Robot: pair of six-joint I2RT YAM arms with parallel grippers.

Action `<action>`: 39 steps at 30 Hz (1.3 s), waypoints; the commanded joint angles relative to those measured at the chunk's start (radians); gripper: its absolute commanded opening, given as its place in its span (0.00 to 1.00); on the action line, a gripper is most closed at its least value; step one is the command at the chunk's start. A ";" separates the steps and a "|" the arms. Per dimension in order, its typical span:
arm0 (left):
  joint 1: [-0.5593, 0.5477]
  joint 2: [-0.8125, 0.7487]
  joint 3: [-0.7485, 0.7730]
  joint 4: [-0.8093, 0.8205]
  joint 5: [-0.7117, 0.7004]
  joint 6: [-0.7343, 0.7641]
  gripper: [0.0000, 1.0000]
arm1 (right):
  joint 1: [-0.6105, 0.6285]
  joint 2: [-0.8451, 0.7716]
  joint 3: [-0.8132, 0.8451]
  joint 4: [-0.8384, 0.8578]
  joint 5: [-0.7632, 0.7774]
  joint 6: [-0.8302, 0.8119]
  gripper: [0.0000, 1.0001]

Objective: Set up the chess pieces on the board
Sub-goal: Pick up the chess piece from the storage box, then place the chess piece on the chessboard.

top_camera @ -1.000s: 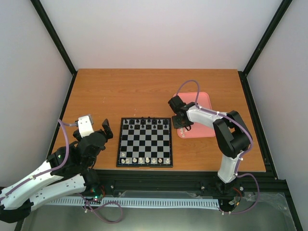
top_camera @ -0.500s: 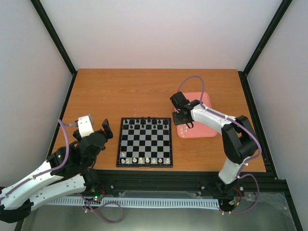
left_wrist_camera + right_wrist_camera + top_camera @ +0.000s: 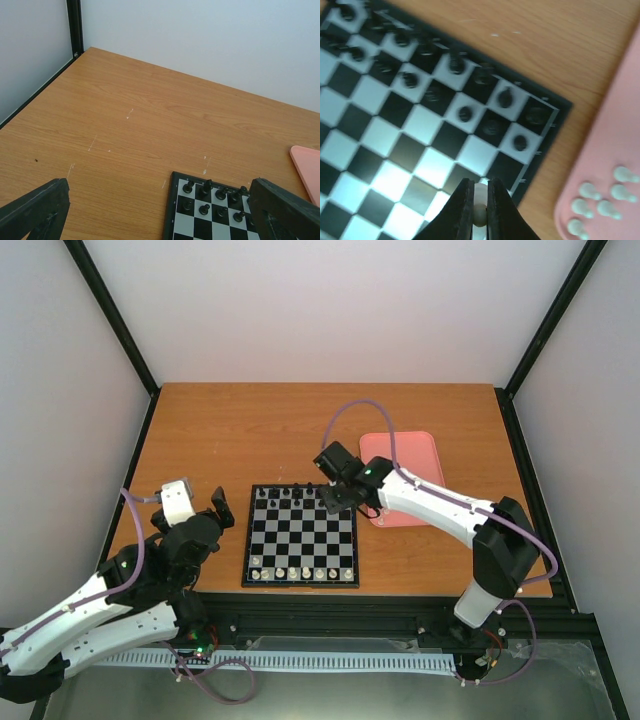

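Right gripper (image 3: 480,189) pinches a chess piece (image 3: 480,212) over the board (image 3: 300,540), 2 o'clock corner; left gripper (image 3: 160,202) gapes wide, empty.

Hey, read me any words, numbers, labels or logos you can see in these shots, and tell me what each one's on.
No text reads clearly anywhere.
Faint marks along the border of the board, probably coordinates: too small in the left wrist view, blurred in the right wrist view.
Pink tray: no lettering visible.
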 commanded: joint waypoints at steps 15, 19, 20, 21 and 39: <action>0.005 -0.007 0.008 -0.005 -0.022 -0.008 1.00 | 0.256 0.287 0.282 -0.050 -0.148 0.012 0.05; 0.005 -0.004 0.014 -0.011 -0.024 -0.011 1.00 | 0.303 0.354 0.349 -0.081 -0.166 0.008 0.05; 0.005 -0.004 0.015 -0.011 -0.024 -0.010 1.00 | 0.314 0.366 0.360 -0.089 -0.168 0.008 0.05; 0.005 -0.006 0.014 -0.011 -0.022 -0.010 1.00 | 0.325 0.378 0.370 -0.094 -0.170 0.006 0.05; 0.005 -0.036 0.006 -0.014 -0.015 -0.011 1.00 | 0.387 0.487 0.447 -0.123 -0.174 0.017 0.05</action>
